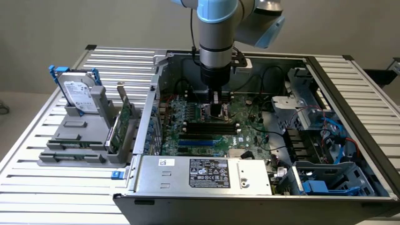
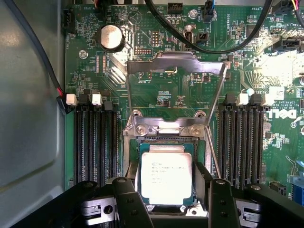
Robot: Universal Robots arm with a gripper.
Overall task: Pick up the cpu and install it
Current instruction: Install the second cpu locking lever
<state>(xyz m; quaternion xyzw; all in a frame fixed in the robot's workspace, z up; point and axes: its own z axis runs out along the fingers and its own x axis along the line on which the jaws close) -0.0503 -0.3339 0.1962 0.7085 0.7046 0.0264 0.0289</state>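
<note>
A: Where are we with the cpu (image 2: 166,173)?

B: We have it over the socket (image 2: 130,156), inside the case (image 1: 350,93). In the wrist view it lies square within the metal frame, between our two fingers (image 2: 127,199). The load plate (image 2: 175,64) stands swung up, so the socket is open to receive it.

A: Are we holding it or not?

B: Our jaws stand fairly wide, one finger on each side of the chip, close against its edges. Whether they press on it or have just let go, we cannot tell. Nor can we tell whether the chip is fully seated or sits a touch above the pins.

A: So which step do we call this?

B: The placing, we judge: the pick is done and the install is at its last stage. The gripper (image 1: 216,105) is low over the board (image 1: 250,136), between the memory slots (image 2: 92,142).

A: And what does this call for?

B: Care. The chip should sit flat and aligned with the frame; any sideways drag could bend pins. The plate is not yet closed.
</note>
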